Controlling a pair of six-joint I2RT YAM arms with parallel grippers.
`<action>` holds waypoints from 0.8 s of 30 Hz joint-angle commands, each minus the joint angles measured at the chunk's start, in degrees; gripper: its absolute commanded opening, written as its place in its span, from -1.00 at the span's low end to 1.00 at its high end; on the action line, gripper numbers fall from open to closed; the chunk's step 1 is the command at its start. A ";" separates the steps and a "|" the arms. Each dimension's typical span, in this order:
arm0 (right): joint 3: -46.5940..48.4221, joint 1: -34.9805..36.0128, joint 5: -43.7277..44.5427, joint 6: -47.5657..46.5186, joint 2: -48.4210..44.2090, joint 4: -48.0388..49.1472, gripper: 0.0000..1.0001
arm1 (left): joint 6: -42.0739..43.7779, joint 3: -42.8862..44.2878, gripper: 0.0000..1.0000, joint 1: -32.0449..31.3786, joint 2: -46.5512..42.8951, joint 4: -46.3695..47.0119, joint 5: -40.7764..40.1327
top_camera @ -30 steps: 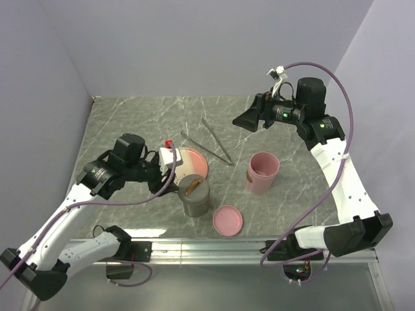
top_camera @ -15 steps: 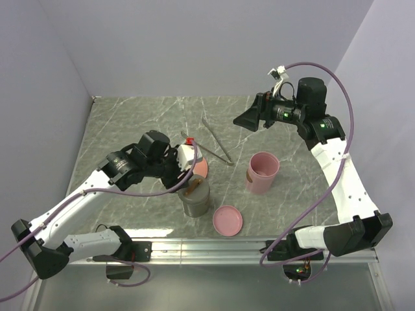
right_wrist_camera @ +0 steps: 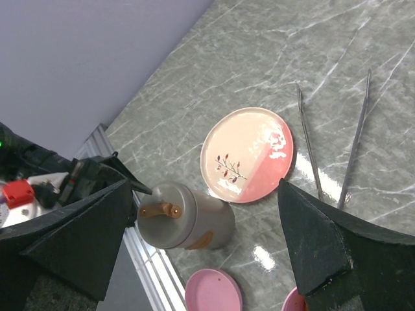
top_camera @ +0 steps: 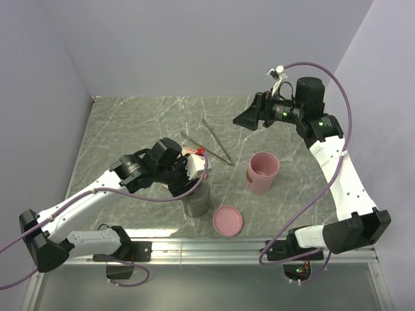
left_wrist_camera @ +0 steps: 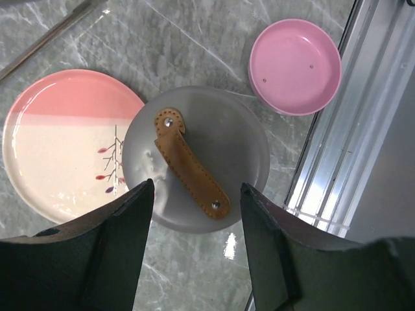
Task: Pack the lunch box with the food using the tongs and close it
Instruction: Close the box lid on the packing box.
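Observation:
The grey cylindrical lunch box point(top_camera: 196, 203) stands upright with its grey lid point(left_wrist_camera: 194, 155) and brown strap point(left_wrist_camera: 189, 164) on top. My left gripper point(top_camera: 190, 176) hovers over it, open, nothing between its fingers point(left_wrist_camera: 123, 246). The silver tongs point(top_camera: 209, 150) lie on the table behind the plate, seen as two thin arms point(right_wrist_camera: 356, 133). High at the back right, my right gripper point(top_camera: 244, 121) is open and holds nothing. No food shows in any view. The cream-and-pink plate point(right_wrist_camera: 249, 152) is bare.
A pink cup point(top_camera: 262, 172) stands open right of the lunch box. A pink lid point(top_camera: 227, 219) lies on the table near the front edge, beside the metal rail point(left_wrist_camera: 337, 168). Walls close in the left, back and right.
My left arm has swung right, from beside the plate to above the lunch box, and now covers the plate in the top view. The right arm has not moved.

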 commanded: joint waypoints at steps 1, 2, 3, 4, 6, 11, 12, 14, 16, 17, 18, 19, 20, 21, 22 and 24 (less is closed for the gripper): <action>-0.26 -0.61 -0.86 0.41 0.02 2.40 0.99 | -0.21 -1.20 0.23 -0.90 0.90 2.20 -1.47; -0.17 -0.52 -0.77 0.41 0.02 2.40 0.99 | -0.04 -1.46 0.24 -0.99 1.25 2.38 -1.38; -0.17 -0.61 -0.68 0.32 0.02 2.23 0.99 | -0.03 -1.73 0.24 -1.17 1.52 2.38 -1.56; -0.17 -0.61 -0.68 0.32 0.02 2.31 0.99 | -0.03 -2.43 0.23 -1.34 1.87 2.20 -1.65; -0.17 -0.69 -0.68 0.32 0.02 2.32 0.99 | 0.14 -3.31 0.21 -1.43 2.57 1.85 -1.30; 0.09 -0.69 -0.94 0.58 0.28 2.40 0.99 | -0.56 -4.98 0.20 -1.52 3.27 2.73 -0.24; 0.18 -0.61 -0.94 0.67 0.28 2.32 0.99 | -0.56 -5.33 0.19 -1.52 3.37 2.82 -0.15; 0.35 -0.61 -0.94 0.50 0.19 2.23 0.99 | -0.65 -5.51 0.20 -1.52 3.28 2.99 0.02; 0.18 -0.61 -0.86 0.41 0.02 2.23 0.99 | -0.56 -4.55 0.22 -1.43 3.28 2.55 -0.67; -0.17 -0.69 -0.86 0.41 -0.07 2.23 0.99 | -0.39 -3.93 0.22 -1.52 3.37 2.21 -0.85; -0.17 -0.61 -0.86 0.49 -0.07 2.31 0.99 | -0.21 -2.54 0.23 -1.52 3.37 1.68 -1.20; -0.17 -0.78 -0.94 0.49 -0.16 2.40 1.00 | 0.40 -1.74 0.25 -1.52 3.37 0.89 -1.47; -0.17 -0.70 -1.03 0.58 -0.07 2.32 1.00 | 0.84 -0.86 0.27 -1.52 3.54 0.27 -2.08; 0.00 -0.61 -1.03 0.50 -0.07 2.40 0.99 | 1.71 0.98 0.29 -1.52 3.63 -0.34 -2.43; 0.00 -0.69 -1.03 0.49 -0.07 2.23 0.99 | 2.94 2.04 0.31 -1.43 3.63 -1.48 -2.61; 0.44 -0.69 -1.03 0.41 -0.07 2.14 0.99 | 4.27 4.84 0.34 -1.43 3.63 -2.19 -3.23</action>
